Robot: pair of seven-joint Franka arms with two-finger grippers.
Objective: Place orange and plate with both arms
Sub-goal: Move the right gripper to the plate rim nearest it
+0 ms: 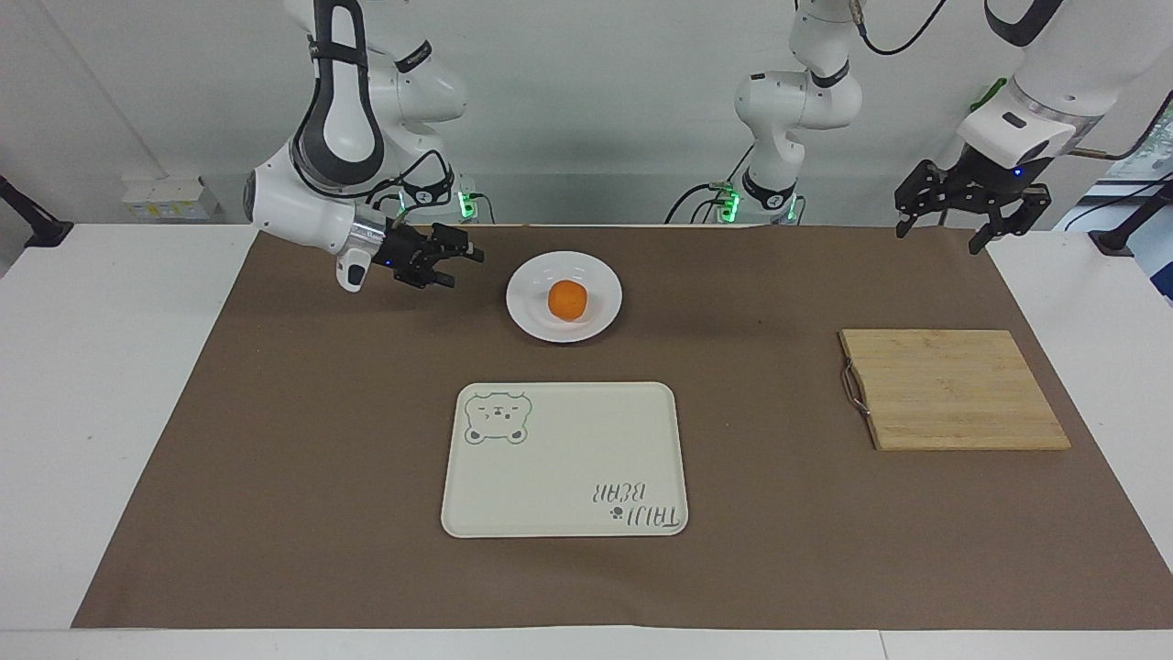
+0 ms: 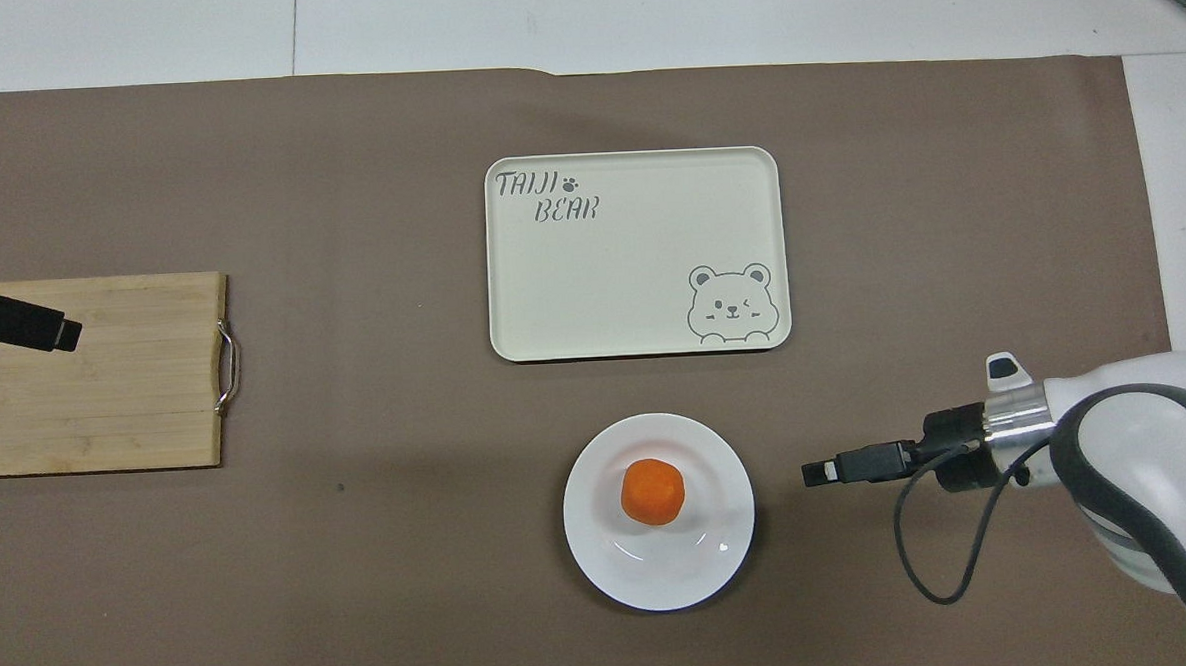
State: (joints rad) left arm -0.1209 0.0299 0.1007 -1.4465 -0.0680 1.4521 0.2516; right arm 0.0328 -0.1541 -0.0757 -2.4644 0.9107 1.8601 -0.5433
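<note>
The orange (image 1: 568,300) lies in the middle of the white plate (image 1: 530,307), which sits on the brown mat nearer to the robots than the tray. Both also show in the overhead view: the orange (image 2: 652,491) on the plate (image 2: 603,573). My right gripper (image 1: 460,266) is open and empty, low over the mat beside the plate, toward the right arm's end, not touching it; it also shows in the overhead view (image 2: 817,471). My left gripper (image 1: 944,234) is open and empty, raised over the left arm's end of the mat.
A cream tray (image 1: 564,495) with a bear drawing lies farther from the robots than the plate. A bamboo cutting board (image 1: 953,390) with a metal handle lies toward the left arm's end. The brown mat (image 1: 275,440) covers most of the white table.
</note>
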